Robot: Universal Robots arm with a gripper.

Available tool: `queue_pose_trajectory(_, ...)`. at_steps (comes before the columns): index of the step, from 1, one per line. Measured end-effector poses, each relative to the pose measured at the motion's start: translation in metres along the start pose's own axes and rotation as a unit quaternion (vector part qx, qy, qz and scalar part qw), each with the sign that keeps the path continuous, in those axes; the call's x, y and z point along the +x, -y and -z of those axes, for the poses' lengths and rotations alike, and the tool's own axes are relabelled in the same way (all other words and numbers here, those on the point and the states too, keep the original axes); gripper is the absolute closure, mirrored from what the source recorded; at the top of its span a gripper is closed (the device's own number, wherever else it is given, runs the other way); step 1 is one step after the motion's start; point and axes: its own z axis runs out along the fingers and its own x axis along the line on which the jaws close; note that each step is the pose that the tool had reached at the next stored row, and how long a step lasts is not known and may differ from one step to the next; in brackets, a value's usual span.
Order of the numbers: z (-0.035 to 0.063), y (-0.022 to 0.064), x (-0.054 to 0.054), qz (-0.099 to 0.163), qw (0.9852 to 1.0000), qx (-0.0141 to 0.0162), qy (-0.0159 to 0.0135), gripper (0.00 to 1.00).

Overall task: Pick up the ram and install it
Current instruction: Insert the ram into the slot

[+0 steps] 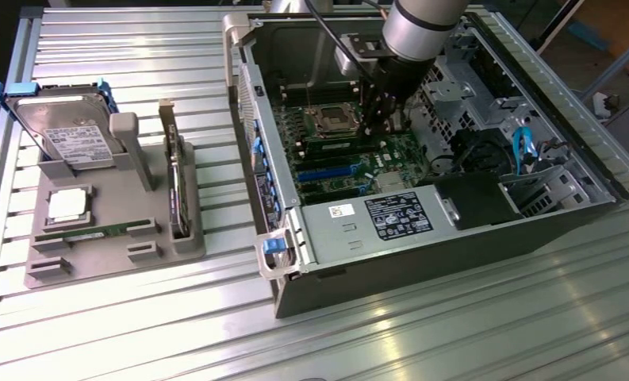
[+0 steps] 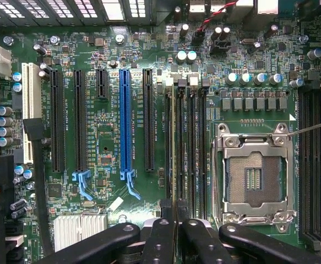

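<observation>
The ribbed silver metal table (image 1: 452, 333) carries an open black and grey computer case (image 1: 431, 266) on the exterior view's right. A flat grey plastic tray (image 1: 94, 263) sits near the table edge on the exterior view's left.

The grey robot arm reaches down into the case. Its black gripper (image 1: 377, 121) hangs over the green motherboard (image 2: 108, 144), next to the square silver processor socket (image 2: 254, 179). In the wrist view the 2 black fingers (image 2: 161, 234) are pressed almost together. They pinch the long, thin green ram stick (image 2: 172, 143), seen edge-on. The ram stick runs along a black memory slot between the socket and the long blue expansion slot (image 2: 125, 124). I cannot tell whether it is fully seated or only resting on the slot.

On the tray, 1 second green memory stick (image 1: 92, 232) lies flat along the tray edge nearest the exterior camera. A square silver processor chip (image 1: 69, 205) rests just behind it. A silver hard drive with blue clips (image 1: 66, 135) stands tilted at the tray's far corner. A dark expansion card (image 1: 174, 184) stands on edge along the tray side nearest the case.
</observation>
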Motion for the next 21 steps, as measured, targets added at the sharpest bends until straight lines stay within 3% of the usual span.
queue_pose_trajectory(21, 0.0012, -0.0008, 0.0000, 0.002, 1.0000, 0.0016, 0.0001, 0.88)
